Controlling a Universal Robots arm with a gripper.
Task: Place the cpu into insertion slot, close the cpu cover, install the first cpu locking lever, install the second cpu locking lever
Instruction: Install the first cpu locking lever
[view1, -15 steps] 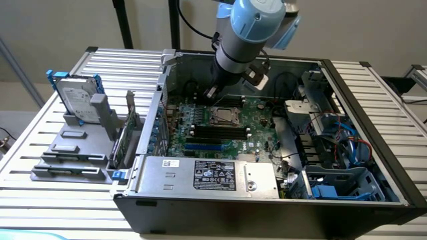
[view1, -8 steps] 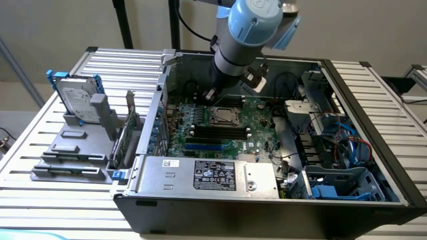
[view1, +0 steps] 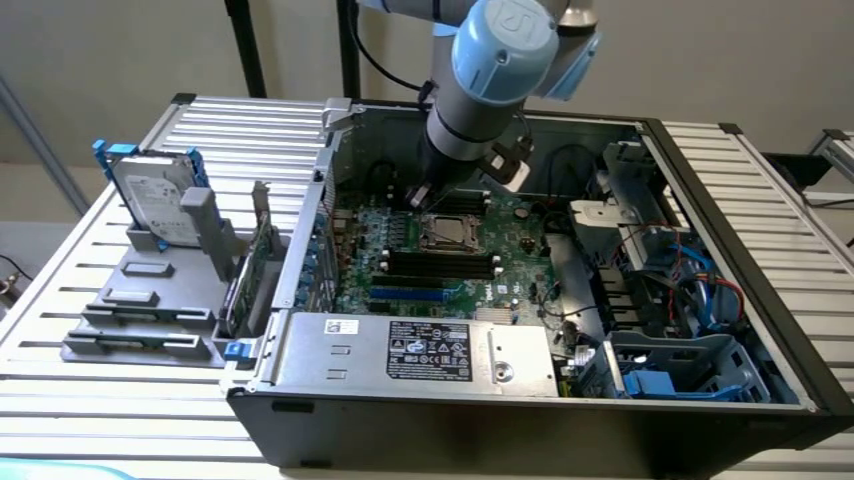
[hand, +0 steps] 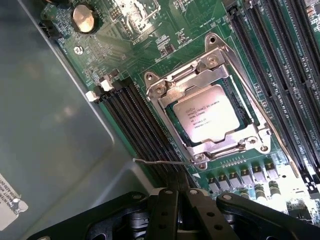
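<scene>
cpu (hand: 212, 114) is seated in the insertion slot (view1: 447, 233), silver face up, print readable. cpu cover (hand: 196, 79) lies flat over it, its window framing the chip. Steps one and two look done, so the work is at the levers.

gripper (hand: 179, 194) hangs just off a socket corner, above the black memory slots (hand: 132, 122). Its fingers look pressed together with nothing between them. In the exterior view the arm (view1: 487, 70) reaches down into the open pc case (view1: 694, 180), right over the socket.

A thin wire lever (hand: 165, 161) sticks out sideways from the socket corner nearest the fingertips, with its free end close to them. It reads as unlatched, my call. The second lever (hand: 258, 107) runs along the opposite side of the cover, beside the other memory bank. Can't tell if it's hooked.

To do this step well:
- Push on the wire's free end, not mid-span. It's springy and will probably flex.
- Press down first, then swing it in under its hook.
- Keep the fingertips off the cover and the white memory latches (hand: 97, 91).
- Expect slip: it's thin wire and easy to lose.
</scene>
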